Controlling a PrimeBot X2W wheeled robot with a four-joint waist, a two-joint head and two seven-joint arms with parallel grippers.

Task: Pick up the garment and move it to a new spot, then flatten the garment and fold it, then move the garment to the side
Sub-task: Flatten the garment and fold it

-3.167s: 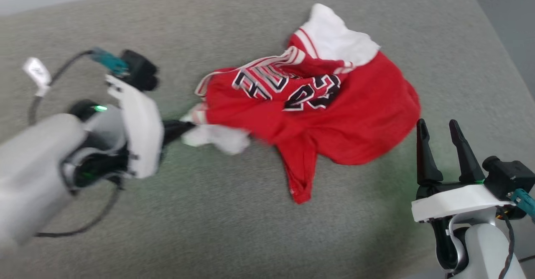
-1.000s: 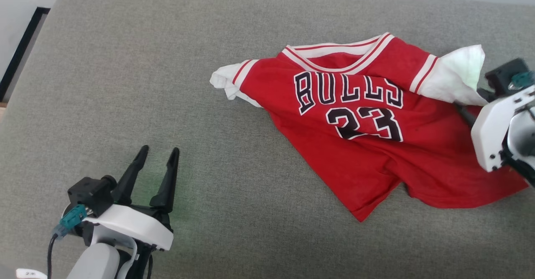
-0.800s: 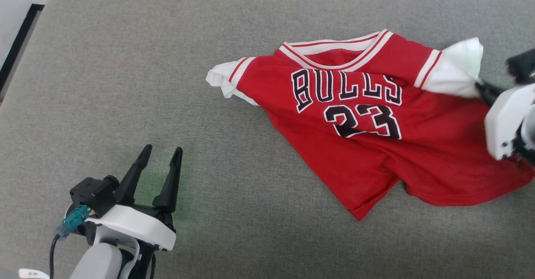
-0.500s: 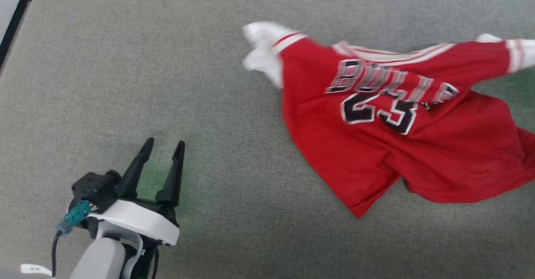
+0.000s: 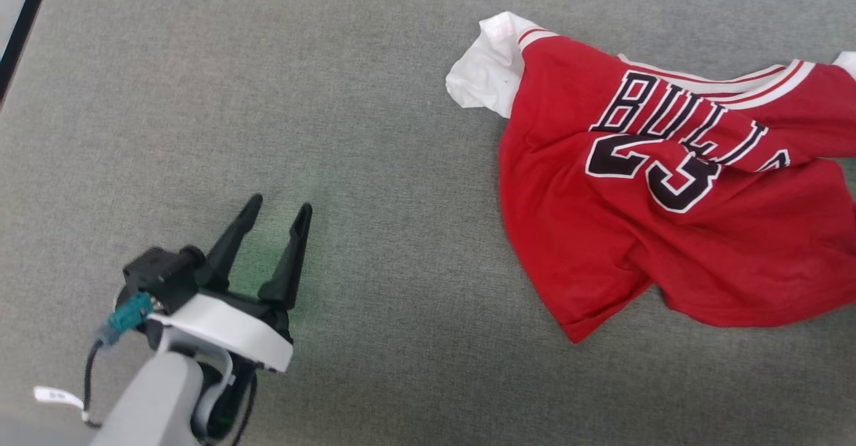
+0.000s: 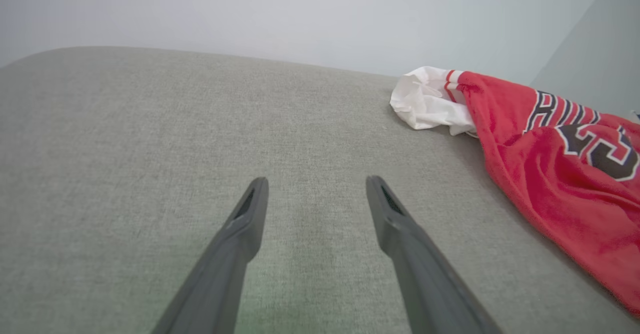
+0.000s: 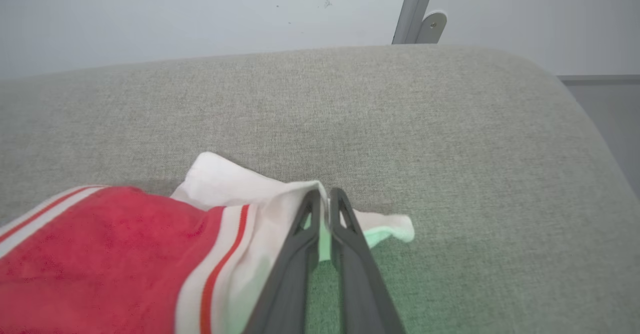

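The garment, a red jersey with white sleeves and black "BULLS 23" lettering, lies face up and rumpled at the right of the grey cushion, running off the head view's right edge. Its near white sleeve is bunched at the upper left. In the right wrist view my right gripper is shut on the edge of the other white sleeve, lifted a little off the cushion. My left gripper stands open and empty at the lower left, well apart from the garment; both open fingers hover over bare cushion.
The grey cushion spreads wide to the left and front of the garment. A dark floor strip marks its far left edge. Behind the cushion rises a pale wall with a metal bracket; the cushion's rounded right end drops off there.
The right gripper has shut on the far white sleeve and pulled the garment rightward. The head camera has shifted, so the right gripper has left that view. The left gripper has opened.
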